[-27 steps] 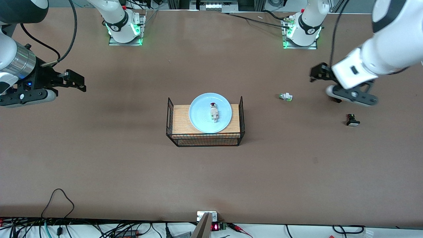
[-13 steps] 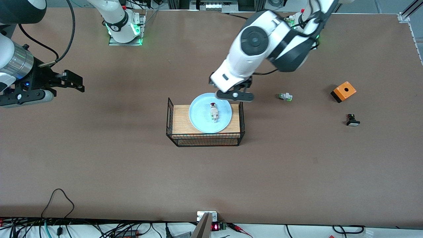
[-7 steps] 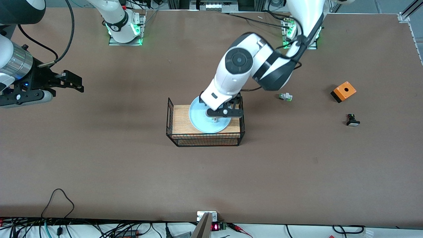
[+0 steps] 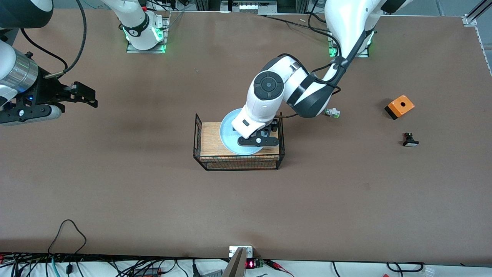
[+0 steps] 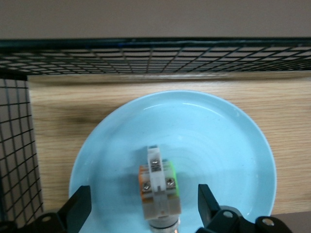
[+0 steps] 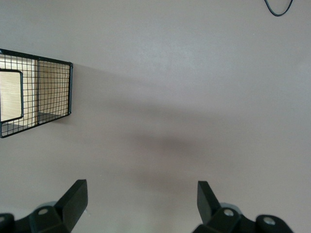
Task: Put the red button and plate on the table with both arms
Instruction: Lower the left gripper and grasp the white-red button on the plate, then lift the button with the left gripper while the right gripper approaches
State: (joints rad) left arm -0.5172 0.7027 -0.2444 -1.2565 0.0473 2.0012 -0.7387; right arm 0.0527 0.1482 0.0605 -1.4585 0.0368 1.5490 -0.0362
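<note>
We see the red button [image 5: 159, 189] lying on its side in the middle of the plate [image 5: 218, 145], its whitish body with green and orange spots facing up; its cap is not visible from the left wrist view. In the front view the button is hidden under the left arm. The pale blue plate [image 4: 227, 132] sits on the wooden top of the black wire rack [image 4: 238, 161], which stands on the desk [image 4: 153, 200] about midway between the two arms' ends.

The left hand [image 5: 143, 206] is down over the plate, its fingers [image 5: 80, 206] spread apart with one on each side of the button and clear of it; we see nothing gripped. In the front view this left hand [image 4: 258, 139] covers the part of the plate toward the left arm's end of the rack.

The right hand [image 4: 82, 94] waits over bare desk toward the right arm's end, well apart from the rack. From its own wrist view the right hand [image 6: 141, 201] has its fingers wide apart and holds nothing.

Toward the left arm's end of the desk lie a white-and-green switch part [image 4: 332, 112], partly covered by the left arm, an orange box [image 4: 399, 106] with a round hole on top, and a black switch part [image 4: 410, 139] with a white face, nearer to the front camera than the box.
</note>
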